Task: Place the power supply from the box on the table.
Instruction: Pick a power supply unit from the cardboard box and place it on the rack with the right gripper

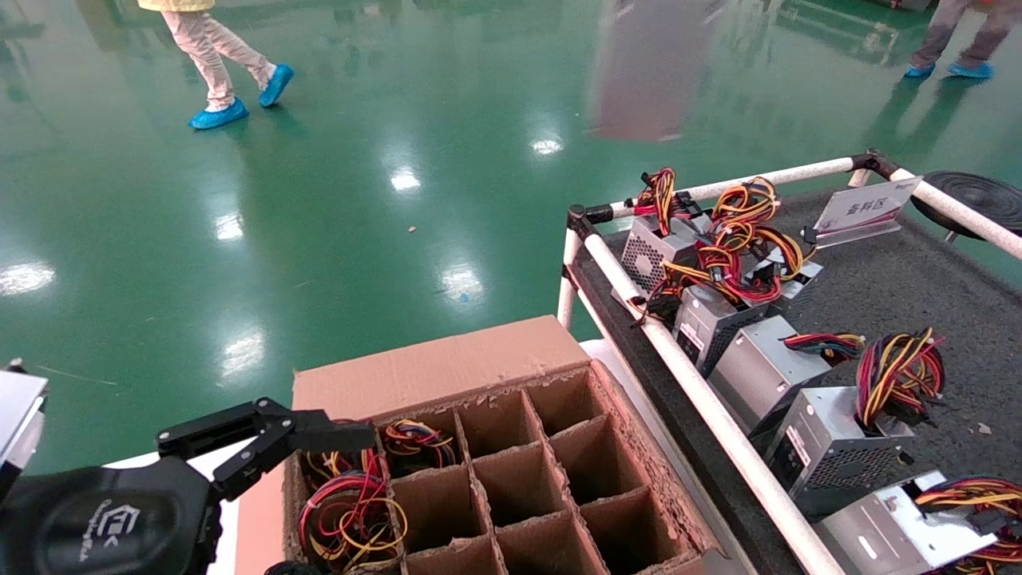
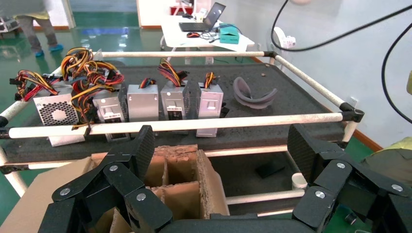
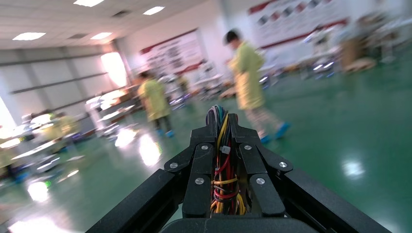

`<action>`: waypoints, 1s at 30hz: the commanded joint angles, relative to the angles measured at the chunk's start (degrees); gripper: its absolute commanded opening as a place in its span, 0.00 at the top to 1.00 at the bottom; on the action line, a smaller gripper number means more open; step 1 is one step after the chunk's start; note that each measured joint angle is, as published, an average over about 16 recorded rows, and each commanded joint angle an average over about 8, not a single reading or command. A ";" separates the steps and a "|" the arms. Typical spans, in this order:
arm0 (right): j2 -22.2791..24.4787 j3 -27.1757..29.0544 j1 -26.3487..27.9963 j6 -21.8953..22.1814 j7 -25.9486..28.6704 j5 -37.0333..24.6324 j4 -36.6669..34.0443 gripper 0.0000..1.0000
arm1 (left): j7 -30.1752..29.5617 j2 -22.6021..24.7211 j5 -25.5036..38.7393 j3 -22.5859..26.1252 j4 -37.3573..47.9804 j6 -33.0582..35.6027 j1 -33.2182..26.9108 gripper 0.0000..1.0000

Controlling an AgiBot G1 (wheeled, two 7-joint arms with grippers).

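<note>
My right gripper [image 3: 221,124] is shut on the red, yellow and black wire bundle [image 3: 219,171] of a power supply; its metal body is hidden, and this gripper is out of the head view. The brown box [image 1: 479,363] with its cardboard grid stands low in the middle. Coiled wires [image 1: 351,511] fill its left cells, while the other cells show only bare cardboard. My left gripper [image 1: 319,455] hangs open over the box's left edge, holding nothing; between its fingers [image 2: 145,143] the box [image 2: 184,194] shows. The table [image 1: 902,287] on the right carries several power supplies [image 1: 830,447].
A white pipe rail [image 1: 703,395] edges the table beside the box. A sign card [image 1: 866,209] and a black round disc [image 1: 978,196] sit at the table's far end. A grey curved piece [image 2: 252,94] lies on the matting. People walk on the green floor [image 1: 231,72].
</note>
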 commanded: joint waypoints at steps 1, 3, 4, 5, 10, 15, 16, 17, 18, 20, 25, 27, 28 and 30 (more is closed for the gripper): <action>0.54 0.57 2.64 0.99 -1.05 -0.75 -2.36 1.00 | 0.00 0.00 0.00 0.00 0.00 0.00 0.00 0.00; 1.00 0.97 4.51 1.33 -2.74 -1.21 -4.97 1.00 | 0.00 0.00 0.00 0.01 0.00 0.00 0.00 0.00; 1.23 1.17 5.30 1.45 -3.56 -1.38 -6.20 1.00 | 0.00 0.00 0.00 0.01 0.00 0.00 0.00 0.00; 1.46 1.36 6.03 1.49 -4.43 -1.51 -7.40 1.00 | 0.00 0.00 -0.01 0.01 0.00 0.00 0.00 0.00; 2.88 2.30 8.43 1.15 -8.46 -1.67 -12.58 1.00 | 0.01 -0.01 -0.01 0.01 0.00 -0.01 0.00 0.00; 5.22 3.21 9.02 -0.17 -12.19 -1.38 -16.63 1.00 | 0.01 -0.01 -0.01 0.02 0.00 -0.01 0.00 0.00; 5.79 3.39 8.97 -0.53 -12.95 -1.31 -17.34 1.00 | 0.01 -0.01 -0.01 0.02 0.00 -0.01 -0.01 0.00; 6.35 3.55 8.87 -0.95 -13.71 -1.22 -18.04 1.00 | 0.01 -0.01 -0.02 0.02 0.00 -0.01 -0.01 0.00; 6.89 3.70 8.77 -1.38 -14.43 -1.13 -18.74 1.00 | 0.01 -0.01 -0.02 0.02 0.00 -0.01 -0.01 0.00; 7.89 3.93 8.58 -2.19 -15.76 -1.03 -20.04 1.00 | 0.01 -0.01 -0.02 0.03 0.00 -0.01 -0.01 0.00; 9.87 4.19 8.59 -3.31 -18.77 -1.27 -23.50 1.00 | 0.02 -0.01 -0.02 0.03 0.00 -0.01 -0.01 0.00; 10.43 4.19 8.71 -3.42 -20.03 -1.55 -25.02 1.00 | 0.02 -0.01 -0.02 0.04 0.00 -0.01 -0.01 0.00; 10.67 4.17 8.77 -3.44 -20.68 -1.70 -25.81 1.00 | 0.02 -0.01 -0.02 0.04 0.00 -0.01 -0.01 0.00; 11.02 4.11 8.81 -3.46 -22.08 -2.03 -27.48 1.00 | 0.02 -0.02 -0.03 0.04 0.00 -0.02 -0.01 0.00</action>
